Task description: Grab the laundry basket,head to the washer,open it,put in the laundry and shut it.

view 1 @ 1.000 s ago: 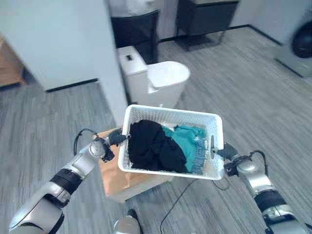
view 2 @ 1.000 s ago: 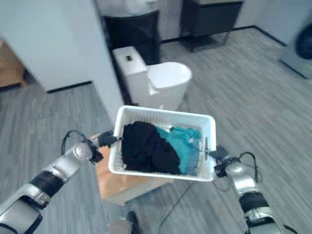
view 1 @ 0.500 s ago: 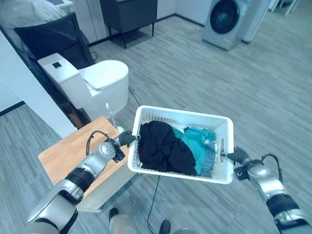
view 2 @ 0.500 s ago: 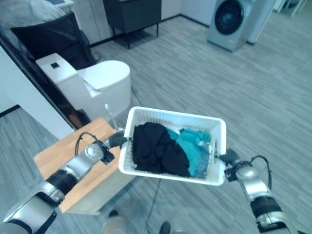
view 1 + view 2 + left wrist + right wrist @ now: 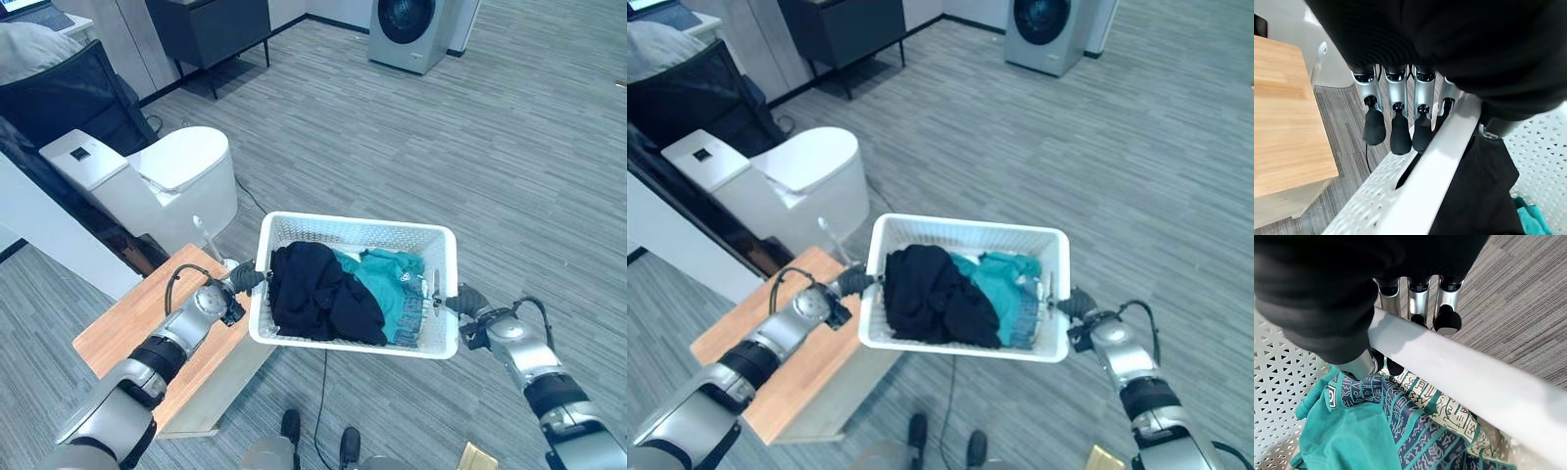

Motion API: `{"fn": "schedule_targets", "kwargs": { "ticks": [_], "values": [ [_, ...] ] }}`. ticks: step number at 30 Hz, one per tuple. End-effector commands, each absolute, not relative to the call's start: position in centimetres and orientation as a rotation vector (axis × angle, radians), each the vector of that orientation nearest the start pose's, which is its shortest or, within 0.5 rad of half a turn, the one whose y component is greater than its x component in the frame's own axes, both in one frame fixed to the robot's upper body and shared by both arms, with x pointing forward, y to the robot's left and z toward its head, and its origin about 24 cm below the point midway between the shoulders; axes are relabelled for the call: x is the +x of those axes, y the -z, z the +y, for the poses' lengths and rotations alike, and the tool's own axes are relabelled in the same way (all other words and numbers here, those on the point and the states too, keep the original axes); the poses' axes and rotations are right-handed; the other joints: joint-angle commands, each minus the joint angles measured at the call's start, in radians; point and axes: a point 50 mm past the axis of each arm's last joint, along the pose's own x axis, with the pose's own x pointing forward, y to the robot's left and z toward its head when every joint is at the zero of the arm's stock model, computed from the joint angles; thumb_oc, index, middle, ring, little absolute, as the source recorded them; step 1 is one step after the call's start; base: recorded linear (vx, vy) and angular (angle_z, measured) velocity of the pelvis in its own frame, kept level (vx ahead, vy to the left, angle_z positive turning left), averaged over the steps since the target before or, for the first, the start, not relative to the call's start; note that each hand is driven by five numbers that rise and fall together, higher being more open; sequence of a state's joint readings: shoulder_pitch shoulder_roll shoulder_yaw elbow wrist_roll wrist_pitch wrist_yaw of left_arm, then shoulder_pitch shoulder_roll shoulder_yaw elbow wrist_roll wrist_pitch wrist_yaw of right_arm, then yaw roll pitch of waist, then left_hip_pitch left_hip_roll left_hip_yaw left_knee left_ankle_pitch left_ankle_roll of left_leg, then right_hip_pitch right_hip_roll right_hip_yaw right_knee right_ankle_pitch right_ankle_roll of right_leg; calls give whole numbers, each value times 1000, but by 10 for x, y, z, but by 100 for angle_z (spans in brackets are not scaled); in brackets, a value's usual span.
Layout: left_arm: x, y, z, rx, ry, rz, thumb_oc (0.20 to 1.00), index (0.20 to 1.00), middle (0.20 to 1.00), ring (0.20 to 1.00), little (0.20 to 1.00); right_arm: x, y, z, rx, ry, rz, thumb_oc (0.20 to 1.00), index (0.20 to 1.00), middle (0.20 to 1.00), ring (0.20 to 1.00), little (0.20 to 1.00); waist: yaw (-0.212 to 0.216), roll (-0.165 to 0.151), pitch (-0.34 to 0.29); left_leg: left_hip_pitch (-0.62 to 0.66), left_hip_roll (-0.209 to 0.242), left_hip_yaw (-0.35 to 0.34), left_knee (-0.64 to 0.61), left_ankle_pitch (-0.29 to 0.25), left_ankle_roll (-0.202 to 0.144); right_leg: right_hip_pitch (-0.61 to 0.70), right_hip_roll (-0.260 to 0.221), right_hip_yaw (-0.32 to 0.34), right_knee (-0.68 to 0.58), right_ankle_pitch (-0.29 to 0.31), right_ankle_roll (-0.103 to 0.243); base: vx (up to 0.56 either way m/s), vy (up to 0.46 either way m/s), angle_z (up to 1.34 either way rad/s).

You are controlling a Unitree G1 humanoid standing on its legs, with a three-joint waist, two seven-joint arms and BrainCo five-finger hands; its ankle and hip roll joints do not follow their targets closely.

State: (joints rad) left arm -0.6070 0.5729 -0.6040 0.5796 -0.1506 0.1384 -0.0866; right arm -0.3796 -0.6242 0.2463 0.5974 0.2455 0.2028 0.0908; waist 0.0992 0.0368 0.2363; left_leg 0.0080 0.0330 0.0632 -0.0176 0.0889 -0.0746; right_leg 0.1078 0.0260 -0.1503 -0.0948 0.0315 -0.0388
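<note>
A white perforated laundry basket (image 5: 345,226) hangs in the air between my two hands, over grey plank floor. Inside lie a black garment (image 5: 313,294) and a teal patterned cloth (image 5: 392,284). My left hand (image 5: 240,279) is shut on the basket's left rim (image 5: 1449,147), with its fingers (image 5: 1400,132) curled under it. My right hand (image 5: 465,300) is shut on the right rim (image 5: 1459,387), fingers hooked over it above the patterned cloth (image 5: 1415,431). The washer (image 5: 409,29) stands far off at the top, its round dark door closed.
A low wooden table (image 5: 127,328) sits under my left arm. A white toilet (image 5: 167,181) stands beyond it, with a dark cabinet (image 5: 206,29) further back. Open plank floor (image 5: 441,147) stretches toward the washer.
The camera has swung round and moved on: the washer now shows nearer the top centre and the toilet sits further left. Both hands keep the same hold on the basket.
</note>
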Motion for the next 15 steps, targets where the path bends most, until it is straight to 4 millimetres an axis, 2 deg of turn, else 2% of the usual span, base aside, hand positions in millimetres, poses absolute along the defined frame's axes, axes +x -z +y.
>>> {"fn": "schedule_targets", "kwargs": {
  "ticks": [1, 3, 6, 7, 9, 11, 13, 15],
  "values": [
    [372, -95, 176, 673, 262, 112, 200, 200, 200, 200, 200, 324, -77, -291, -452, 57, 278, 200, 200, 200, 200, 200, 10, -16, -77, -122, 44, 17, 168, 0, -22, 87, -72, -45, 23, -118, 103, -35, -75, 6],
    [374, -96, 173, 672, 266, 111, 200, 200, 200, 200, 200, 325, -79, -293, -455, 66, 275, 200, 200, 200, 200, 200, 3, -13, -58, -159, 70, 23, 278, 19, -38, 91, -67, -45, 26, -115, 94, -31, -68, 3],
    [372, -93, 166, 643, 282, 113, 200, 200, 200, 200, 200, 324, -78, -294, -460, 71, 282, 200, 200, 200, 200, 200, -4, -10, -45, -193, 90, 35, 384, 43, -39, 110, -63, -38, 21, -117, 80, 39, -50, 2],
    [371, -90, 166, 636, 281, 119, 200, 200, 200, 200, 200, 324, -77, -293, -462, 65, 289, 200, 200, 200, 200, 200, 14, -10, -41, -230, 40, 8, 372, 39, -31, 114, -66, -29, 25, -118, 79, 78, 3, -8],
    [371, -89, 166, 637, 285, 121, 200, 200, 200, 200, 200, 324, -75, -292, -459, 67, 296, 200, 200, 200, 200, 200, 22, -13, -40, -257, 19, 7, 341, 27, -25, 121, -65, -24, 25, -124, 81, 108, -11, -9],
    [370, -87, 162, 632, 295, 123, 200, 200, 200, 200, 200, 323, -69, -289, -455, 57, 313, 200, 200, 200, 200, 200, 33, -18, -41, -266, 14, 28, 274, 29, -17, 135, -63, -23, 30, -140, 86, 175, -12, -14],
    [371, -84, 161, 632, 297, 135, 200, 200, 200, 200, 200, 324, -63, -285, -437, 60, 319, 200, 200, 200, 200, 200, 48, -13, -42, -288, 6, 40, 186, 74, -19, 159, -38, -14, 42, -161, 83, 247, 0, -2],
    [370, -83, 161, 629, 299, 141, 200, 200, 200, 200, 200, 325, -61, -282, -424, 57, 317, 200, 200, 200, 200, 200, 50, -16, -40, -300, 2, 48, 171, 79, -19, 171, -34, -14, 45, -173, 83, 222, -2, -9]
  ]
}}
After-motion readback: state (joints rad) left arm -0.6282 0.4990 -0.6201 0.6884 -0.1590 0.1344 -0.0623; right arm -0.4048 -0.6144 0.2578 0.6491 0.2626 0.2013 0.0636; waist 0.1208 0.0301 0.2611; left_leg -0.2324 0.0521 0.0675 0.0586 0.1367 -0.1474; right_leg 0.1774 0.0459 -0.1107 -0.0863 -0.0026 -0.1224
